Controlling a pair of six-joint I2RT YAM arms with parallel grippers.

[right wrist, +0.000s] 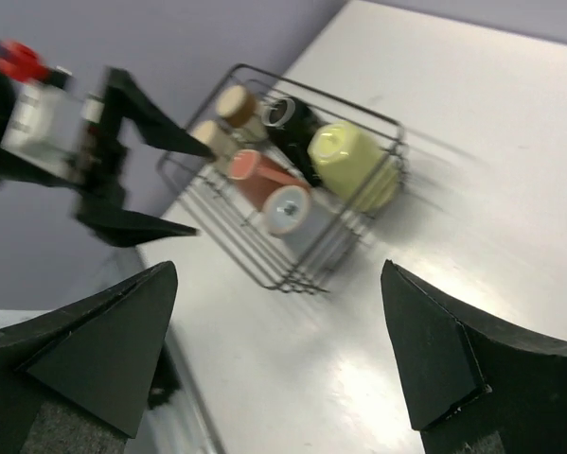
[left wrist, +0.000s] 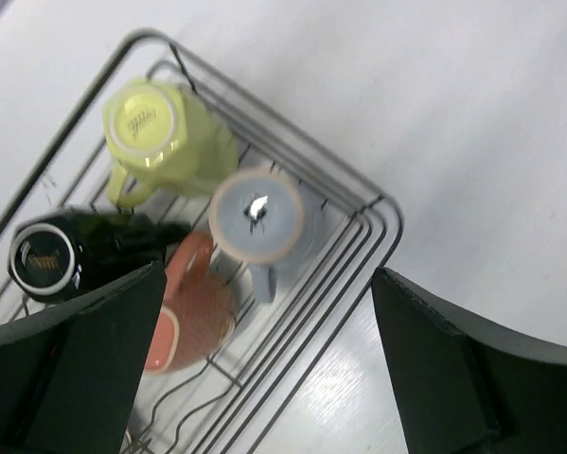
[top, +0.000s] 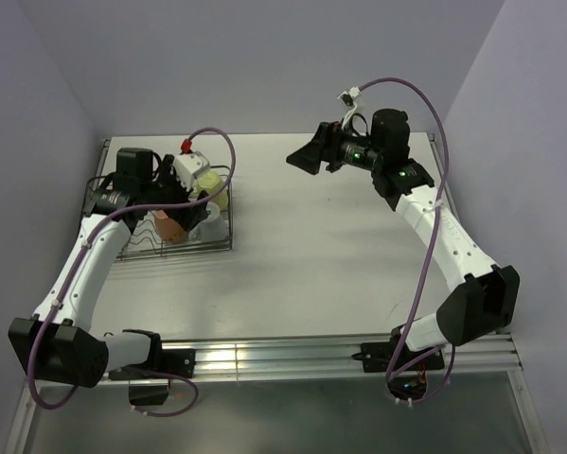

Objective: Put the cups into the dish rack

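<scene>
The left pincer (left wrist: 269, 274) is spread wide above the cups (left wrist: 257, 214) in the dish rack (left wrist: 389, 219) by the surface's (top: 321, 246) far-left edge, while the right pincer (right wrist: 278, 270), equally wide, hangs over open surface.

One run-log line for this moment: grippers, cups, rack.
left gripper: open, above dish rack | right gripper: open, empty, away from rack | cups: six in rack

The dish rack (top: 184, 250) stood at the far left of the table (top: 340, 274), with the cups (left wrist: 257, 216) inside it. The left gripper (left wrist: 264, 312) hung above it, and the right gripper (top: 307, 156) was well apart, rightward.
</scene>
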